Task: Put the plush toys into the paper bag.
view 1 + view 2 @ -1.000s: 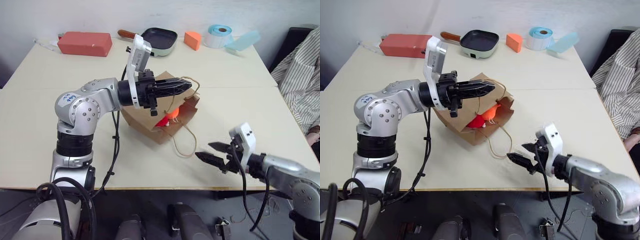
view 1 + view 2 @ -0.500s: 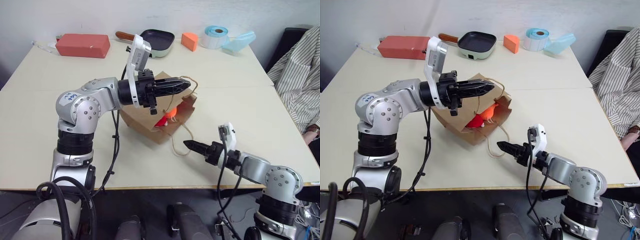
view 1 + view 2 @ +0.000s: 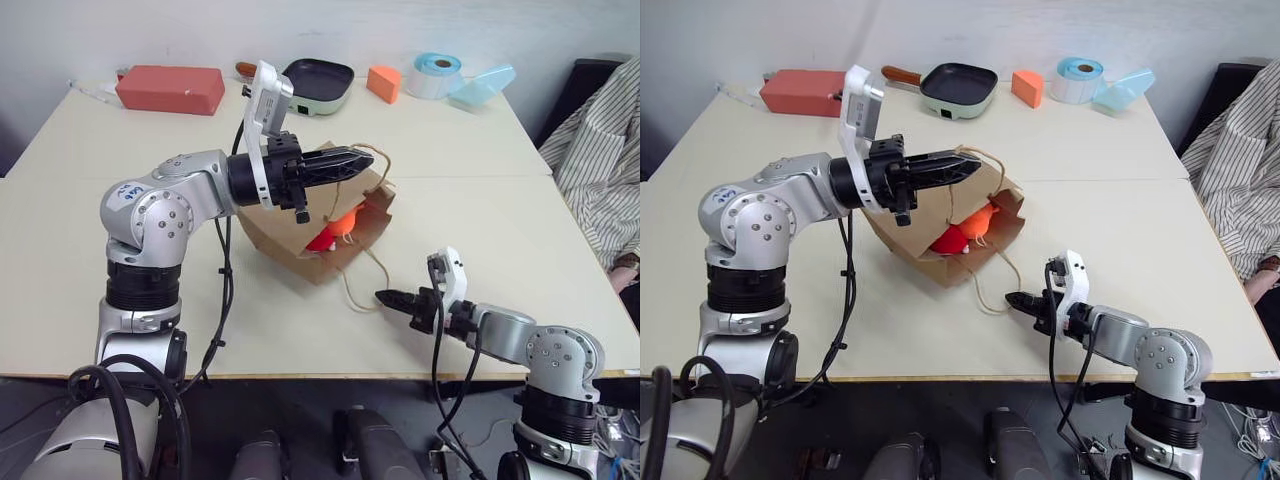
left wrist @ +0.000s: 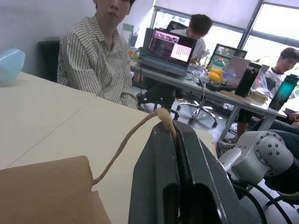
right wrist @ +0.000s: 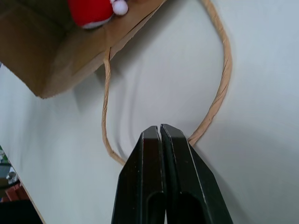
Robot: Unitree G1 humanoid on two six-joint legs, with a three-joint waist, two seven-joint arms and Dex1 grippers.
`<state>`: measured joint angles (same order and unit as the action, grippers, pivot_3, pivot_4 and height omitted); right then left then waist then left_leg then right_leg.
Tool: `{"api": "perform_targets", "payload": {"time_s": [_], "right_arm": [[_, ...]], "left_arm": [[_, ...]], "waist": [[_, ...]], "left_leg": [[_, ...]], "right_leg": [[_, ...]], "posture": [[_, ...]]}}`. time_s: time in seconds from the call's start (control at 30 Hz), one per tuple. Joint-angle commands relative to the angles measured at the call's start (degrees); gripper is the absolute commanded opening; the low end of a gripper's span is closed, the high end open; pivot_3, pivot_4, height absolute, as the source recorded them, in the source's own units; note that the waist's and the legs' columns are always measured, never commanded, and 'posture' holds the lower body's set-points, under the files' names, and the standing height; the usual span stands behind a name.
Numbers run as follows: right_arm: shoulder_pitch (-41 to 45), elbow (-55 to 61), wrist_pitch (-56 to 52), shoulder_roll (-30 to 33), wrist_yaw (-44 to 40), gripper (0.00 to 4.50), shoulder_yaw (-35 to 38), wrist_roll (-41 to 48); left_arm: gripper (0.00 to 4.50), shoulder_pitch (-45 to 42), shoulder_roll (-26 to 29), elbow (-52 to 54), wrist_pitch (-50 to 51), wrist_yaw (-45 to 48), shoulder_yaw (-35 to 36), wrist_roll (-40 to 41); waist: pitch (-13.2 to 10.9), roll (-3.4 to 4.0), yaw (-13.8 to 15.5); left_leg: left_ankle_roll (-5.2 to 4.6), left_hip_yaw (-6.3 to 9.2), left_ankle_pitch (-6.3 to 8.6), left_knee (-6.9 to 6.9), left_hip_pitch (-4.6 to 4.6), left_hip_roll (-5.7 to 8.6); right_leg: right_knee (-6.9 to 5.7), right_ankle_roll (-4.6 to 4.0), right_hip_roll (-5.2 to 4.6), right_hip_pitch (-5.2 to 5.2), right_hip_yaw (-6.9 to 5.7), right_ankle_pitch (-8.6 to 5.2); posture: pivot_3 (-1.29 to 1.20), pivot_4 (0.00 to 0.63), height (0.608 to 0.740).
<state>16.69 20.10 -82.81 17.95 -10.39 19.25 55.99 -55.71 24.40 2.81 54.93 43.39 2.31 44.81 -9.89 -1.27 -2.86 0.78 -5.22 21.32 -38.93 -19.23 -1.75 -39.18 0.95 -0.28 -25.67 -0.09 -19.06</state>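
Right wrist view gives us the right gripper (image 5: 161, 128) with its two black fingers pressed together at the bottom of the lower handle (image 5: 216, 100); the cord's loop passes behind the fingertips there, so we cannot tell whether it is pinched or merely touched. Just beyond those fingertips lies the mouth of the paper bag (image 3: 285, 232), and inside it the red toy (image 5: 93, 11) is cut off by the frame edge, only its lower part and a small white pompom showing.

From the head views, the bag lies tipped on its side on the table (image 3: 470, 215), mouth toward the right gripper. Our left gripper (image 3: 372, 158) is clamped on the upper handle (image 4: 131, 135), the cord emerging from between its closed fingers in the left wrist view. Below those fingers, the orange toy (image 3: 982, 221) and the red one sit inside the bag, each partly hidden by the bag's wall.

A round sticker on the left arm bears handwriting we cannot read. Beyond the left fingers a laptop (image 4: 170, 44) shows a screen too small to make out. A person in a striped shirt (image 3: 600, 150) is cut off at the table's right edge.
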Motion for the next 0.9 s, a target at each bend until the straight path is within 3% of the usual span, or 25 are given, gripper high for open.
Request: {"api": "perform_targets", "payload": {"time_s": [0.03,0.13,0.33,0.6,0.73,0.8,0.9], "right_arm": [[-2.0,5.3,-1.1,3.2,-1.5,0.05,-0.4,1.7],[-2.9,8.1,-2.3,3.7,-1.5,0.57,1.2,4.4],[-3.5,7.9,-5.3,0.9,2.8,2.51,4.6,7.9],[2.3,-6.4,-2.2,-8.0,8.7,2.51,4.8,2.9],[4.7,-11.9,1.0,-8.2,9.5,2.51,2.1,-1.4],[4.5,-12.8,1.9,-7.8,9.2,2.11,0.9,-2.3],[4.2,-12.2,2.5,-7.7,8.5,1.17,1.0,-1.7]], "left_arm": [[0.00,-0.5,0.1,1.5,-0.7,0.2,1.4,0.7],[0.00,-0.7,0.0,1.3,-0.7,0.3,1.3,0.7],[0.00,-0.9,-0.2,1.0,-0.9,0.7,1.1,0.6],[0.00,-1.7,-0.5,0.3,-1.3,0.7,1.2,0.3],[0.00,-1.8,-0.2,0.6,-1.1,0.5,1.4,0.4],[0.00,-1.7,0.0,1.0,-0.7,0.1,1.8,0.7],[0.00,-1.4,0.4,1.5,-0.4,-0.3,2.2,1.0]], "waist": [[0.0,0.00,0.2],[0.0,0.00,0.1],[0.0,0.01,-0.1],[0.0,0.01,-0.7],[0.0,0.01,-0.7],[0.1,-0.06,-0.7],[0.1,-0.06,-0.7]], "left_leg": [[0.00,0.00,0.00,0.01,-0.02,0.00],[-0.01,0.00,0.01,0.04,-0.03,0.00],[-0.01,-0.01,0.01,0.05,-0.01,-0.01],[0.00,-0.04,0.00,-0.04,0.06,-0.01],[-0.01,-0.06,0.00,-0.10,0.10,0.00],[-0.01,-0.04,0.00,-0.10,0.11,0.00],[-0.01,-0.05,0.00,-0.10,0.11,0.00]], "right_leg": [[0.03,0.00,0.00,0.00,-0.01,0.00],[0.06,0.00,0.00,-0.01,-0.01,0.00],[0.03,0.00,0.00,-0.01,0.00,0.00],[-0.09,0.00,0.01,0.00,0.03,0.00],[-0.16,0.00,0.00,0.02,0.06,0.00],[-0.16,0.00,0.00,0.04,0.05,0.00],[-0.15,0.00,0.00,0.05,0.05,0.00]], "posture": [[0.00,0.150,0.740],[0.00,0.150,0.740],[0.00,0.150,0.740],[0.00,0.150,0.740],[0.00,0.150,0.740],[0.00,0.150,0.740],[0.00,0.150,0.740]]}}
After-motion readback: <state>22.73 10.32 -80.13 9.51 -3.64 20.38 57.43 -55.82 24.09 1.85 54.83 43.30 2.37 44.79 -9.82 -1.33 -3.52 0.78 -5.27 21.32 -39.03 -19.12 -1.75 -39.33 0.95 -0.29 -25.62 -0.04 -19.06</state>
